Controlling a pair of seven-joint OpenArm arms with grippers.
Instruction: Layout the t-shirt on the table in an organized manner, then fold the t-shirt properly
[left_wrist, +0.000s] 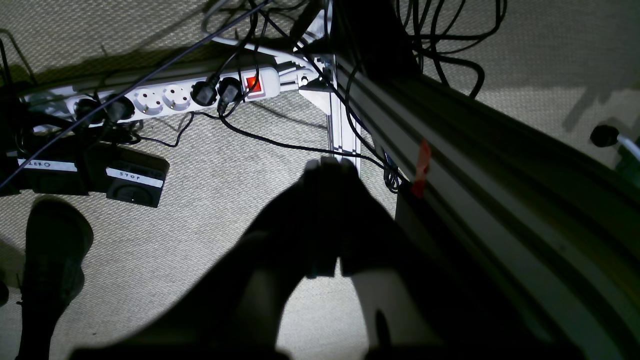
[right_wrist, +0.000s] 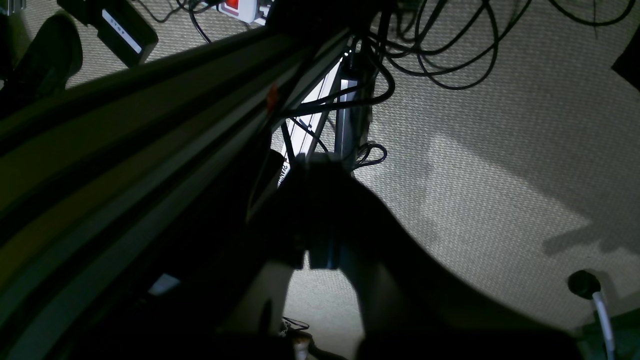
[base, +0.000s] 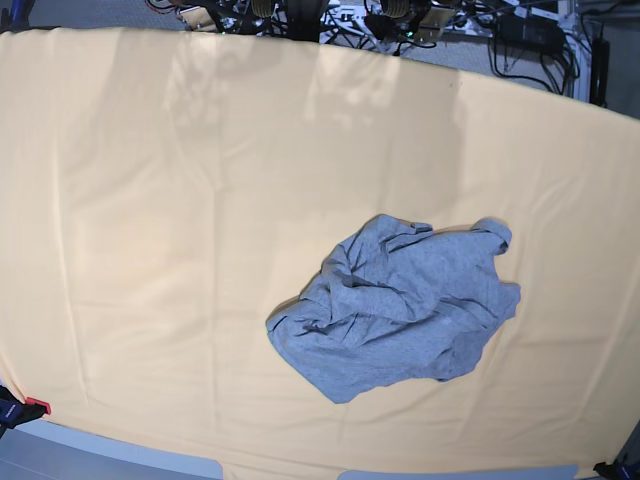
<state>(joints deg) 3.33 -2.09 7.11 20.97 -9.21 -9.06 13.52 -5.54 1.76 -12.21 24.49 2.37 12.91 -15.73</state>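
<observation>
A wide table (base: 150, 250) draped in pale yellow-orange cloth fills the base view, its left half bare apart from faint creases and soft shadows near the far edge. Right of centre, toward the near edge, the grey t-shirt (base: 400, 305) lies crumpled in a loose heap, plain side up, folds bunched along its left and far sides, no lettering showing. It rests wholly on the cloth, clear of every edge.

Neither arm appears over the table. Both wrist cameras look down at woven carpet beside the table's frame. In the left wrist view, the left gripper (left_wrist: 330, 167) hangs in shadow with its fingers pressed together, holding nothing; a white power strip (left_wrist: 165, 97) with a lit red switch lies on the floor beyond it, among black cables. In the right wrist view, the right gripper (right_wrist: 322, 162) is likewise closed and empty, a dark shape beside an aluminium frame rail (right_wrist: 150, 130). The shirt is well apart from both.
</observation>
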